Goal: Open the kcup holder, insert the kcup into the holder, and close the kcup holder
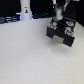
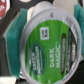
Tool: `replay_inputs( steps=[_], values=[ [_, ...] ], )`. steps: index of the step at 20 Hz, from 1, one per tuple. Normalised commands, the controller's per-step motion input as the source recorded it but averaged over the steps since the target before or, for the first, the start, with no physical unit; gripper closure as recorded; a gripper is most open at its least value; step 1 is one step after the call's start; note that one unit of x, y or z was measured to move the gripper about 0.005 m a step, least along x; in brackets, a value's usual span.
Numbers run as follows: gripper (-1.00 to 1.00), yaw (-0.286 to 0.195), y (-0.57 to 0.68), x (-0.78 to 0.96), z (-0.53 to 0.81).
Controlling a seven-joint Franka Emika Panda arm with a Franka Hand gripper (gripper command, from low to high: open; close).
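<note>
Gripper hangs over the kcup holder at the far edge of the counter, toward the exterior view's right, its fingers clamped on the kcup. In the wrist view the pod fills nearly the whole picture: a round green foil top with a white rim, a small white logo and white lettering, with teal finger pads pressed against its sides. In the exterior view the kcup itself shows as a small white cup between the fingers. The kcup holder is a black boxy unit with pale grey patches on its front and small red and white spots on top; whether its drawer is pulled out cannot be told at this size. The counter is a plain white surface, bare across its near and left parts. Behind its far edge the room is dark, with a white upright object standing toward the exterior view's left.
</note>
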Motion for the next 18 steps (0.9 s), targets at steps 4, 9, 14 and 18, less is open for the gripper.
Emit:
replay_inputs(
  steps=[4, 9, 14, 18],
  values=[
    [1.0, 0.017, 0.35, 0.14, -0.07],
    [1.0, -0.009, 0.06, 0.18, -0.04],
    [1.0, -0.006, 0.03, 0.15, 0.0],
    [1.0, -0.038, 0.09, 0.42, 0.22]
  ],
)
